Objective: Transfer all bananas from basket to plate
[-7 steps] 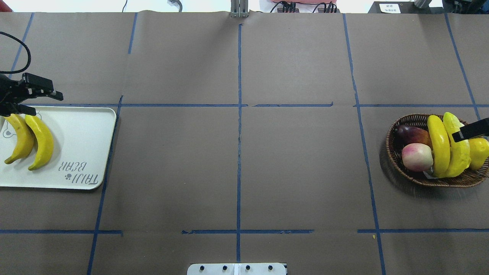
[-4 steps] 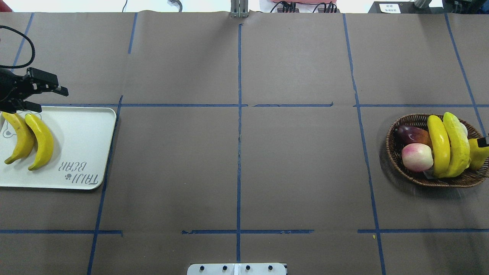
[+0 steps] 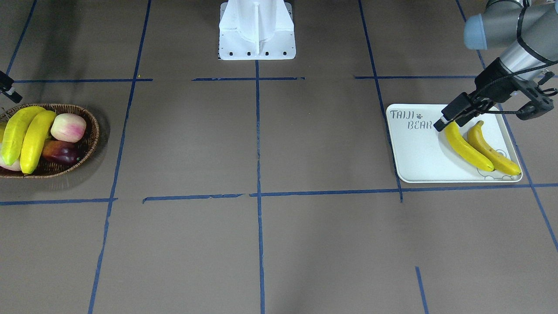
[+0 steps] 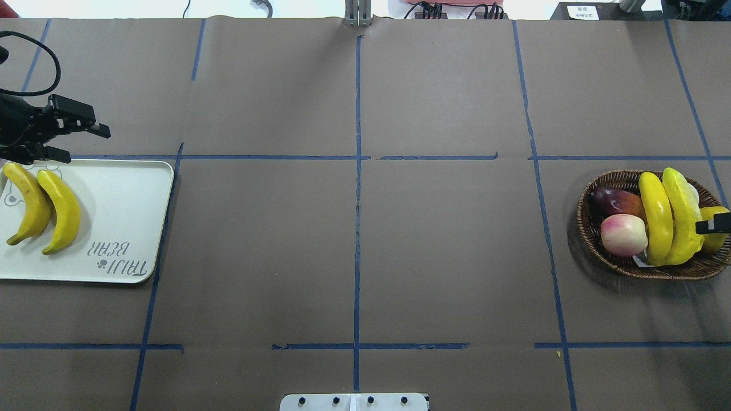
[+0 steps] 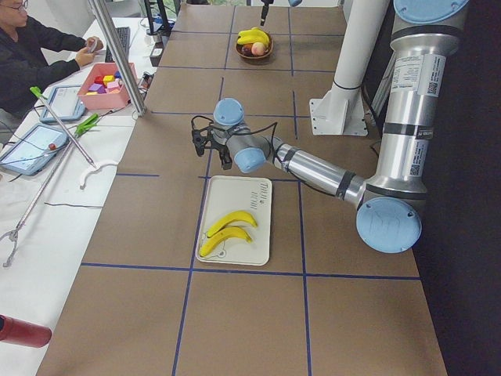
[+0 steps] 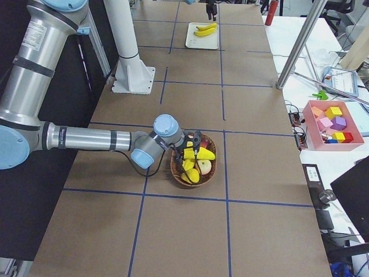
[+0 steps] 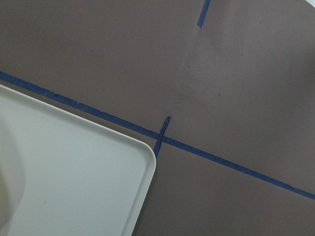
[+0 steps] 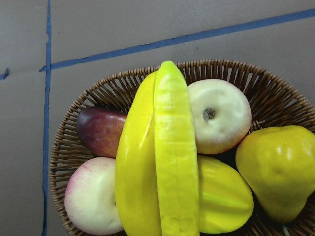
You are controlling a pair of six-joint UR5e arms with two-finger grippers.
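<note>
"TAIJI BEAR" on the plate [image 3: 418, 152]

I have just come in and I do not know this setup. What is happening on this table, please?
The robot is moving bananas from the basket to the plate. So far, two bananas lie side by side on the plate, and two more bananas lie in the basket among other fruit. The left gripper hovers near the plate, open and empty. The right gripper hangs over the basket; it is open.
</note>
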